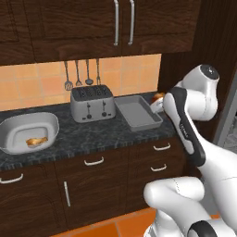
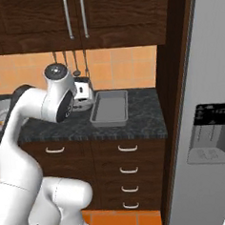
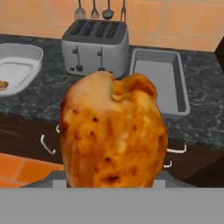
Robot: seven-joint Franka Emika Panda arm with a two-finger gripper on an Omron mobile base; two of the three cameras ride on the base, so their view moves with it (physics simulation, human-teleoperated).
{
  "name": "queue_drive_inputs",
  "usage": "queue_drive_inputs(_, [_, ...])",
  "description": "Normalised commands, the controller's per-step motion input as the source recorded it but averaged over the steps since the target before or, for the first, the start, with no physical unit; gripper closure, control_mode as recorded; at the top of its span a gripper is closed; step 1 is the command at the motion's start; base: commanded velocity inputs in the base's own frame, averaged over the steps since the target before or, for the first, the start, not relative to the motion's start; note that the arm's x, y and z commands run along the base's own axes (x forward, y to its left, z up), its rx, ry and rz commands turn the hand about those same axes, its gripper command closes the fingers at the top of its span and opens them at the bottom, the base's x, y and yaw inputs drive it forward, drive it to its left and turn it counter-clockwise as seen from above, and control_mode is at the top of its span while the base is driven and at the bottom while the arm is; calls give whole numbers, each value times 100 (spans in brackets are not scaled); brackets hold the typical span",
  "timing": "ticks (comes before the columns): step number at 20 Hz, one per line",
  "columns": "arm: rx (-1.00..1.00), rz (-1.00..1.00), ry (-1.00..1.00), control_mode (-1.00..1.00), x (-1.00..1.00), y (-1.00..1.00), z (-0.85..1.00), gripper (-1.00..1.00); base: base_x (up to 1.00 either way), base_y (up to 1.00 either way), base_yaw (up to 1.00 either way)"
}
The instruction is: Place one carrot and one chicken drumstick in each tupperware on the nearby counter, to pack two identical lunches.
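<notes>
A golden-brown chicken drumstick (image 3: 113, 131) sits right in front of the hand camera, its bulbous end up, covering the fingertips – the gripper is clamped on it. In the left base view a bit of that drumstick (image 1: 159, 96) shows just past the white arm, above the far right end of the dark marbled surface (image 1: 97, 134), near the far right corner of the rectangular grey container (image 1: 138, 112). That container (image 3: 161, 81) holds nothing and lies just right of the silver toaster (image 1: 92, 103), which stands against the orange tiled wall under hanging utensils (image 1: 82, 74). Well to the left on the surface is the rounded, bowl-like container (image 1: 28, 132), and inside it lies a second drumstick (image 1: 37, 141); whether anything else is in there I cannot tell. In the right base view the arm's wrist and hand hide most of the toaster, the rectangular container (image 2: 110, 108) lies beside it, and a grey fridge (image 2: 201, 126) stands at the right
</notes>
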Motion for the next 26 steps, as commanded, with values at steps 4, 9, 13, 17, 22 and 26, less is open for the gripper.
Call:
queue_drive_inputs(4, [-6,12,0,-100,100,-9,-79,100,0,0,0])
queue_drive_inputs(9, [-8,7,5,-100,100,0,-42,100,0,0,0])
queue_drive_inputs(13, [-8,-7,12,-100,100,-1,-17,100,0,0,0])
queue_drive_inputs(17, [0,-5,9,-100,100,-10,-11,100,0,0,0])
queue_drive_inputs(22, [0,10,1,-100,100,-22,-54,100,0,0,0])
queue_drive_inputs(26, [0,11,-1,-100,96,-7,-59,100,0,0,0])
